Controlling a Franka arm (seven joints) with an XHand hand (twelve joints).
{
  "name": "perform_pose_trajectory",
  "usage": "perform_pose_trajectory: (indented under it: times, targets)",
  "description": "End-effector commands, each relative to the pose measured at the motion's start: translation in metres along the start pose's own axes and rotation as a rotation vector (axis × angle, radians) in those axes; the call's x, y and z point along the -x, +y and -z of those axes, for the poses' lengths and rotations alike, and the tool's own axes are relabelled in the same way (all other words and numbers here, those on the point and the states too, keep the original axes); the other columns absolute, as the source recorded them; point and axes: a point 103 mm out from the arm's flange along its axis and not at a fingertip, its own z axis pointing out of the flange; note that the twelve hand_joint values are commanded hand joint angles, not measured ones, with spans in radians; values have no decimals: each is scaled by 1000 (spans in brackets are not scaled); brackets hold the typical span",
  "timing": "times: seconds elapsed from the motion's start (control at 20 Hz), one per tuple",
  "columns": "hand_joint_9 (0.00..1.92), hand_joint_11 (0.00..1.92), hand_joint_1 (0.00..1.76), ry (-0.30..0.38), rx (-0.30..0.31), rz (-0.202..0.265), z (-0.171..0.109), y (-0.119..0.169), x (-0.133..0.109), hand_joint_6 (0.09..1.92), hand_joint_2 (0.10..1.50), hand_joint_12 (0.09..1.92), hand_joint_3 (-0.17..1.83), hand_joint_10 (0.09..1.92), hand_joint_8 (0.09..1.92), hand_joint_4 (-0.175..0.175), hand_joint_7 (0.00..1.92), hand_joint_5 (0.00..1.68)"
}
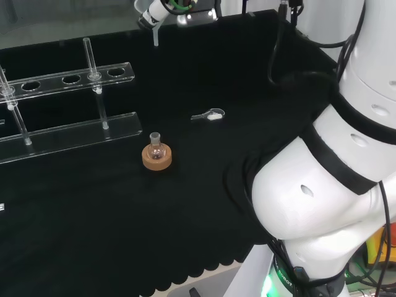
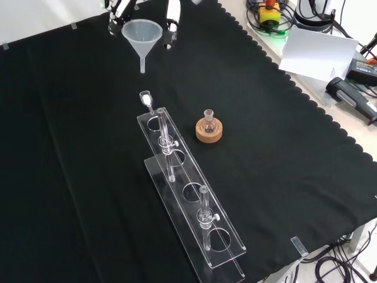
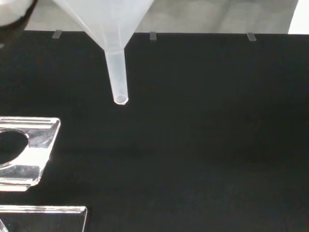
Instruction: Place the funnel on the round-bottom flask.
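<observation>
cloth (image 2: pixel 88 177) lay black over the bench | rack (image 2: pixel 194 200) held tubes, front view | hand (image 2: pixel 171 17) pinched funnel (image 2: pixel 141 35) at its rim, spout down, aloft, well apart from flask (image 2: pixel 208 121) upright on cork ring (image 2: pixel 209 132)

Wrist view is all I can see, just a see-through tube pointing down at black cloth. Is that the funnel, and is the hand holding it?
Observer: Yes. In the front view the funnel hangs up in the air, spout down, with the hand around its rim.
Operator: Where's the flask?
Observer: The round-bottom flask sits on a cork ring in the middle of the cloth, nearer the front camera than the funnel.
Operator: Is anything in the way?
Observer: A clear tube rack stands just left of the flask in the front view, with a small spoon at its far end.
</observation>
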Motion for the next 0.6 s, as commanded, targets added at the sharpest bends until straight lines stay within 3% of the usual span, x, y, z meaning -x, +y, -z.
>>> perform_pose_trajectory:
  times: [0.05,0.6]
  targets:
    - [749,0,797,-3,5,1,5,-3,2,207,561,1271,558,358,130,175,1209,1064]
    - [749,0,801,-4,-15,1,7,-6,-20,224,545,1244,589,344,115,175,1215,1051]
